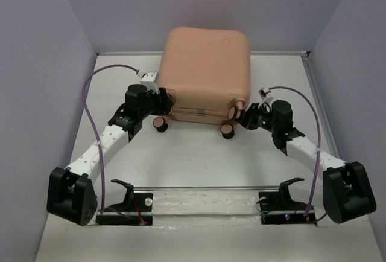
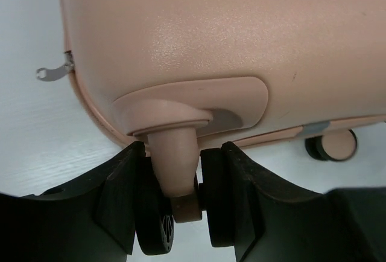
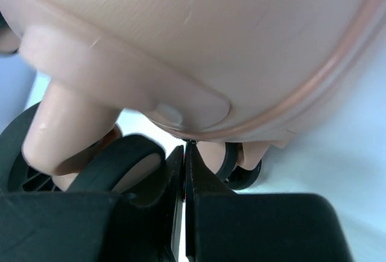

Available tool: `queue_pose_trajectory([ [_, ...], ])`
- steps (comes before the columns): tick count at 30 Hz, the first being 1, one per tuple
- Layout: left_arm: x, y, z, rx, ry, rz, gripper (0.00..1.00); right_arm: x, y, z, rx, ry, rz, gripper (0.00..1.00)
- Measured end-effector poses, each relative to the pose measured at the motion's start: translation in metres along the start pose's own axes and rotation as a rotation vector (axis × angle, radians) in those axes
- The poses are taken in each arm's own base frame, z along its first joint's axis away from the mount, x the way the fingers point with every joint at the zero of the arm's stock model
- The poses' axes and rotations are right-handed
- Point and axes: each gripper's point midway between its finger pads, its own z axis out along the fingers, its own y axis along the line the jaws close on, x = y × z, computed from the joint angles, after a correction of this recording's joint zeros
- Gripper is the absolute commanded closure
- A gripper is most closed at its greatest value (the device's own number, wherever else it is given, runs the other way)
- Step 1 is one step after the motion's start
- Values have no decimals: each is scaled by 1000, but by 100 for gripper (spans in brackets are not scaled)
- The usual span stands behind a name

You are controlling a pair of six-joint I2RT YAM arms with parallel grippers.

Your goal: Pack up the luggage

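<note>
The luggage [image 1: 205, 69] is lying shut at the table's [image 1: 199, 159] 12 o'clock. The left gripper [image 2: 181, 177] is clamping the caster stem [image 2: 174, 144] at the luggage's 7 o'clock corner. The right gripper [image 3: 184, 165], at 5 o'clock, is holding its fingers [image 3: 211, 214] nearly together below the seam [image 3: 338, 75]; whether they are pinching anything, I cannot tell.

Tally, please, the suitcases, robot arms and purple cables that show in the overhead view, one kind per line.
luggage: 1
Robot arms: 2 (left arm, right arm)
Purple cables: 2 (left cable, right cable)
Total: 5
</note>
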Motion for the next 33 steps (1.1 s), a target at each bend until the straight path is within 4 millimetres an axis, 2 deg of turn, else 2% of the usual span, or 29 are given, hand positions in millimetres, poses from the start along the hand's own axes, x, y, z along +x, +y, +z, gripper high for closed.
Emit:
queue_pose_trajectory([
  [3,9,-21,-1,54,19,-88,94,-15,-18,-2,90,-58,-36,93],
  [6,10,-31,-2,83,8,-164,94,-18,-22,-6,124,-93,-47,93],
  [10,12,-43,-4,139,-4,-274,94,-5,-20,-16,141,-194,-50,93],
  [11,12,-49,-3,167,-12,-320,94,3,-20,-16,148,-209,-44,93],
  [12,12,-54,-4,192,-14,-346,94,13,-15,-14,145,-217,-48,93],
  [16,11,-72,-2,255,-23,-431,94,26,-1,0,190,-335,-69,93],
  [20,7,-81,2,288,-34,-504,94,23,5,25,255,-479,-71,93],
  [23,5,-92,5,312,-36,-553,94,20,19,68,247,-492,-78,93],
  [25,5,-94,4,316,-33,-578,94,30,25,94,228,-436,-89,93],
  [26,5,-98,3,327,-26,-587,94,38,50,118,148,-383,-102,93],
  [29,10,-116,-2,381,18,-621,94,68,111,154,-20,-248,-148,93],
  [31,10,-113,-4,369,17,-625,94,77,121,162,-46,-223,-172,93],
  [33,8,-109,-6,359,11,-629,94,78,125,164,-76,-215,-179,93],
])
